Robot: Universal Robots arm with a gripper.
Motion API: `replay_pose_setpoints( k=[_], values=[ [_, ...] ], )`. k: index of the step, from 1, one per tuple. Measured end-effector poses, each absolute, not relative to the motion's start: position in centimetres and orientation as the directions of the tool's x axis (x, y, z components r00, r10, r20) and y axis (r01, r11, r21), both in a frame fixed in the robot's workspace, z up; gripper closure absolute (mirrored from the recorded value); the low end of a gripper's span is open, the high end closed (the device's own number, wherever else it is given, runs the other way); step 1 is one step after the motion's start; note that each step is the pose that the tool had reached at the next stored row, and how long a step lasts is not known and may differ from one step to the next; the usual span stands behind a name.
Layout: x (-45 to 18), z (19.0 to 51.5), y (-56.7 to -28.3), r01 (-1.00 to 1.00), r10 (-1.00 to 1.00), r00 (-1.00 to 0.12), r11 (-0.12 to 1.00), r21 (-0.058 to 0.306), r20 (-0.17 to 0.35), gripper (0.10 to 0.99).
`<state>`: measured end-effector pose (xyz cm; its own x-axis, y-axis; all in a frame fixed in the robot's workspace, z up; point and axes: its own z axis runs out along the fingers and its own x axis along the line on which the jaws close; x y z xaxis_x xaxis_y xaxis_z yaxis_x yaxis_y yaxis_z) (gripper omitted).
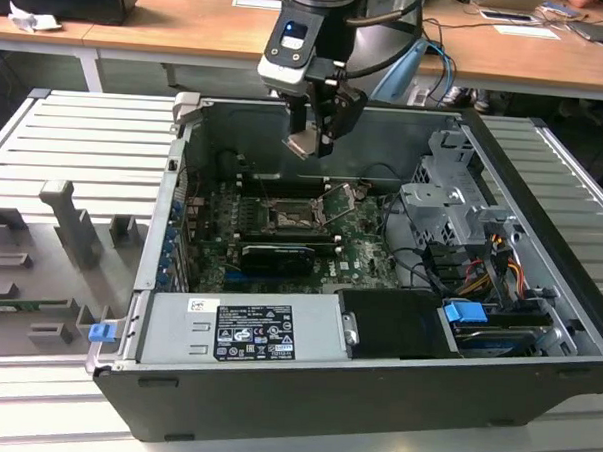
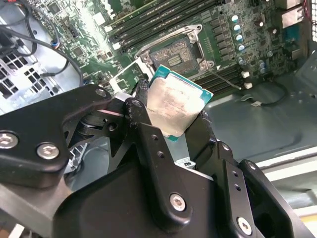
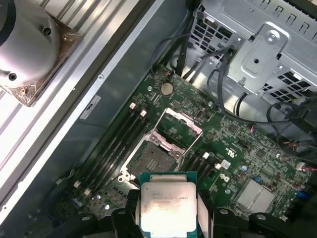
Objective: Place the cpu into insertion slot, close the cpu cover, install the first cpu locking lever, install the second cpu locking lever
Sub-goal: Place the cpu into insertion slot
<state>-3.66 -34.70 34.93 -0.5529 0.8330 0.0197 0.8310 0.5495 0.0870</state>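
Note:
My gripper (image 1: pixel 310 138) hangs above the open computer case, shut on the cpu (image 1: pixel 306 144) by two opposite edges. In the second wrist view the cpu (image 2: pixel 176 106) shows its pale silver top and teal rim between the black fingers (image 2: pixel 148 144). The insertion slot (image 3: pixel 151 159) lies below on the green motherboard, dark in the centre and bare; it is also in the exterior view (image 1: pixel 285 218) and the second wrist view (image 2: pixel 173 55). The cpu cover (image 3: pixel 177 127) stands swung open beside the socket. A thin metal lever (image 2: pixel 225 79) stands raised, unlatched, at the socket's side.
Long black memory slots (image 3: pixel 116 144) flank the socket. A black card (image 1: pixel 275 257) sits just in front of it. The silver drive cage (image 1: pixel 452 208) with cables stands at the exterior view's right, and the power supply (image 1: pixel 242 329) at the front. Grey fixtures (image 1: pixel 71 226) rest outside the case.

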Motion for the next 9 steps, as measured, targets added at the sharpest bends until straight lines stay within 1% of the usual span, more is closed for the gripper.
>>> replay_pose_setpoints(
  k=[9],
  values=[
    [-3.66,34.53,-34.70,0.867,0.870,-0.493,0.490,0.087,0.020,0.545]
  ],
)
